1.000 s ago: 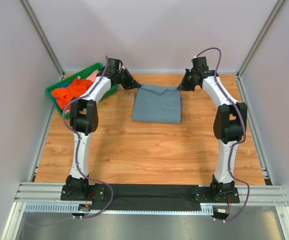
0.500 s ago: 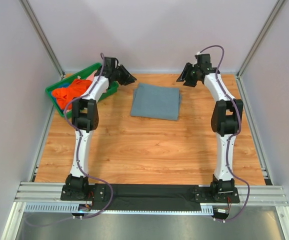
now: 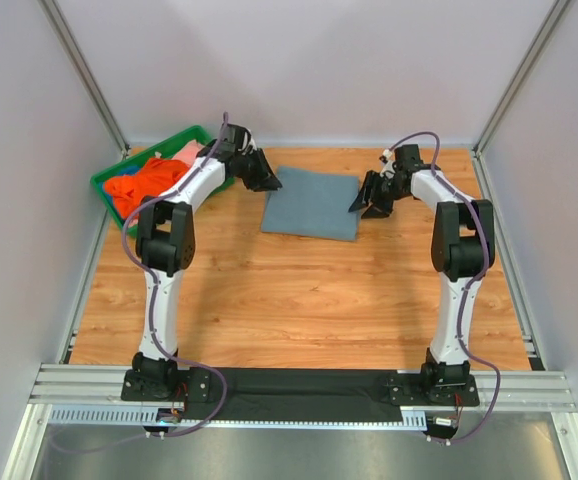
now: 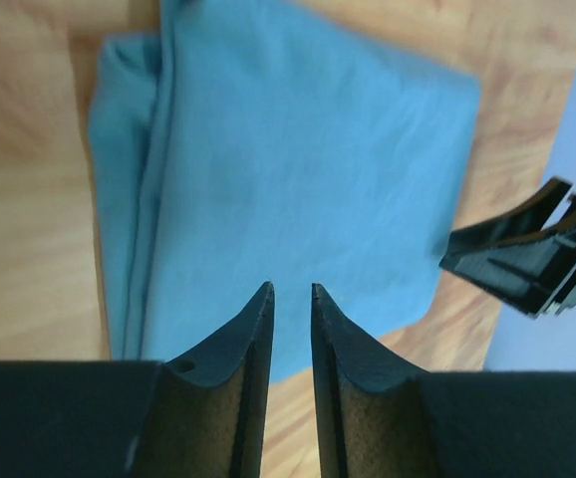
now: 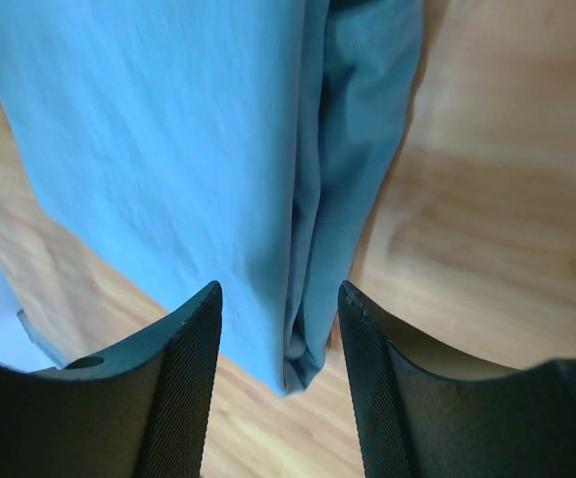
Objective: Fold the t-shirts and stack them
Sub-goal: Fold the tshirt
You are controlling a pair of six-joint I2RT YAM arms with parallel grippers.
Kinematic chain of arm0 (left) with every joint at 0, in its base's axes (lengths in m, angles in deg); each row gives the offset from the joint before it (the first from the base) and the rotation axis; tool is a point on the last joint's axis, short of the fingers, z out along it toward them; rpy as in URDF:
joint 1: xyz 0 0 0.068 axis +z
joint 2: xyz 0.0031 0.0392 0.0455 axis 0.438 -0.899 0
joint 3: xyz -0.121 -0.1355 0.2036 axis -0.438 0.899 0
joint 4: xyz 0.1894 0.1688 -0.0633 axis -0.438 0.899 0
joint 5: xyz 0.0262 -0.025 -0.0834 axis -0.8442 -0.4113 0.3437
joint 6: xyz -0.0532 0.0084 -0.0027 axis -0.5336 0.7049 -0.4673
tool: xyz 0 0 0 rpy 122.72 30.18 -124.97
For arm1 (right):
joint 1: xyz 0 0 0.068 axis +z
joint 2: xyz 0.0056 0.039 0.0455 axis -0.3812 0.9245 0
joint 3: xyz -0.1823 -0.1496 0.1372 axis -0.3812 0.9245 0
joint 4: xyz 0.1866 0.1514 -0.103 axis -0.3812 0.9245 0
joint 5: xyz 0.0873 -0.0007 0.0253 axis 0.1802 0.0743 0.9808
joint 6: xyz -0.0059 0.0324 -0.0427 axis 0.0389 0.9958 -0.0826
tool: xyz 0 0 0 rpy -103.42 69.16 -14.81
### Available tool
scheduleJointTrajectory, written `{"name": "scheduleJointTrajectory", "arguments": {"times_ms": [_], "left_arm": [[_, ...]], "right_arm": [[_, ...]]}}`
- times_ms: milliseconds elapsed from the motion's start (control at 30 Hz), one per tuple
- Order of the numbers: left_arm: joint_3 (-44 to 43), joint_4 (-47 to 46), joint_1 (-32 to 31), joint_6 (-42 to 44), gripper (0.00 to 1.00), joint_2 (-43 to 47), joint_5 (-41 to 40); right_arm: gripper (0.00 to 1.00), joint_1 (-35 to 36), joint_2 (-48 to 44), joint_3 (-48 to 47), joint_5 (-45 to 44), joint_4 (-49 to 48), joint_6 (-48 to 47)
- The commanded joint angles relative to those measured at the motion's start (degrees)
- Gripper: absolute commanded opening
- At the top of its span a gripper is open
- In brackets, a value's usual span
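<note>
A slate grey-blue t-shirt (image 3: 311, 203) lies folded into a flat rectangle on the wooden table at the back centre. My left gripper (image 3: 262, 180) hovers over its far left corner, jaws slightly apart with nothing between them. In the left wrist view the gripper (image 4: 291, 291) points over the shirt (image 4: 298, 149). My right gripper (image 3: 369, 202) stands open at the shirt's right edge. In the right wrist view the gripper (image 5: 278, 294) straddles the layered fold of the shirt (image 5: 168, 119) without touching it. An orange t-shirt (image 3: 134, 186) and a pale pink one (image 3: 184, 152) lie in the bin.
A green plastic bin (image 3: 104, 190) stands at the back left corner, just behind my left arm. Grey walls and metal posts close in the table on three sides. Bare wood stretches from the shirt to the arm bases.
Both grippers were shut at the shirt's far corners, then opened and moved away. They have since come down to its left and right edges. The shirt has settled flat.
</note>
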Motion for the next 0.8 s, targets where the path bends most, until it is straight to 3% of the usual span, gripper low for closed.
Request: {"name": "scheduleJointTrajectory", "arguments": {"times_ms": [0, 367, 667, 700, 767], "left_arm": [[4.35, 5.37, -1.10, 8.21, 0.29, 8.19, -1.44], [17.19, 7.74, -1.19, 14.36, 0.34, 11.45, -5.21], [13.06, 8.45, -1.19, 17.63, 0.37, 5.57, -2.16], [13.32, 8.18, -1.19, 17.45, 0.37, 5.39, -1.54], [14.90, 6.87, -1.19, 16.93, 0.24, 5.56, 0.04]], "right_arm": [[0.51, 0.27, -5.91, 4.04, 6.13, -2.53, -2.89], [0.49, 1.68, -7.93, 12.67, 4.82, -5.96, -4.21], [0.35, 1.59, -6.79, 13.46, 5.43, -8.34, -4.12], [0.31, 1.50, -6.96, 13.55, 5.17, -8.69, -4.12], [0.25, 1.50, -7.14, 13.90, 4.90, -8.60, -4.30]]}}
